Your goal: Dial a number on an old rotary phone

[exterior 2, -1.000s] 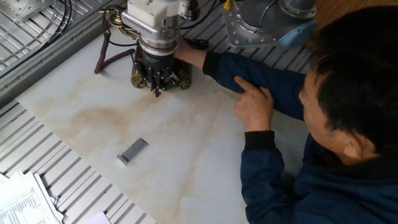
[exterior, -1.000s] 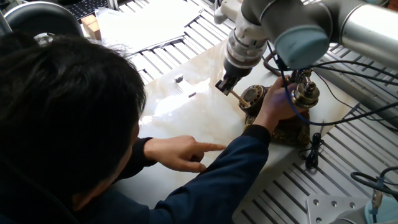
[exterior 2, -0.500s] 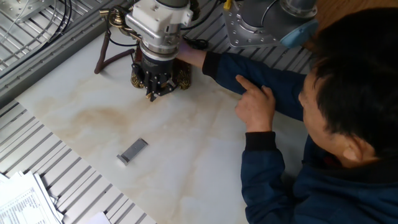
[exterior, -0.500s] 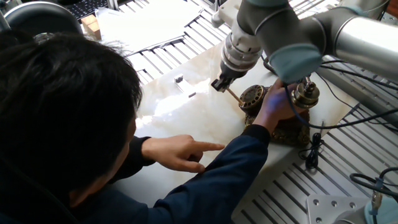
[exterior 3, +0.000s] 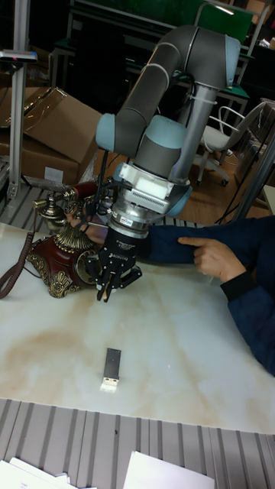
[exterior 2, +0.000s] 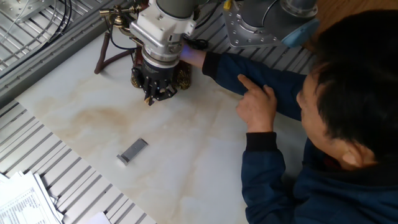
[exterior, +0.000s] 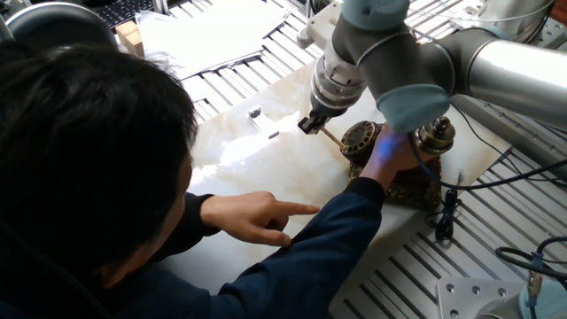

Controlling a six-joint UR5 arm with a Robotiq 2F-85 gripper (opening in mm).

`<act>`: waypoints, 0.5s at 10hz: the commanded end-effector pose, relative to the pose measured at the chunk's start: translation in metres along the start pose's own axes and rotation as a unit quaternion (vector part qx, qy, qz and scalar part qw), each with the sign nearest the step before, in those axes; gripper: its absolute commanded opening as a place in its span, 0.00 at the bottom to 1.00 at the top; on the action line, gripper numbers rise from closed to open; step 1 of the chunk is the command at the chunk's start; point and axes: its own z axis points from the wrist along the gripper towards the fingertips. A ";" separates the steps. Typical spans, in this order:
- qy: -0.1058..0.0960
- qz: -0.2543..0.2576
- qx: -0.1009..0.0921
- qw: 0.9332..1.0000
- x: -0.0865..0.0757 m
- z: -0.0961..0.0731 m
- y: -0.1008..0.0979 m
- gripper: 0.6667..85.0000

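Observation:
The old rotary phone (exterior: 403,182), dark bronze and brass, stands at the marble slab's right end, and a person's hand (exterior: 390,152) steadies it. Its round dial (exterior: 360,137) faces my gripper (exterior: 306,125). The gripper is shut on a thin stick (exterior: 330,135) that slants down to the dial's rim. In the other fixed view the gripper (exterior 2: 151,98) hides most of the phone (exterior 2: 184,77). The tall fixed view shows the gripper (exterior 3: 105,292) just right of the phone's base (exterior 3: 55,272), with the brass-capped handset (exterior 3: 50,205) resting on its cradle.
The person's other hand (exterior: 257,218) points across the slab near its front edge. A small grey stick-shaped object (exterior 2: 132,151) lies on the marble (exterior 2: 186,155). The phone's dark cord (exterior 2: 103,58) trails off the far side. Papers (exterior: 208,31) lie on the slatted table.
My gripper has shifted a little left, away from the dial, with the stick still held and its wrist turned slightly. The person's hands stay almost where they were.

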 end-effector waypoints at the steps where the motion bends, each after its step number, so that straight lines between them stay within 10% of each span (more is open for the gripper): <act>1: 0.063 -0.015 -0.010 0.998 0.006 -0.037 0.005 0.02; 5: 0.063 -0.049 -0.031 0.996 -0.011 -0.049 -0.015 0.02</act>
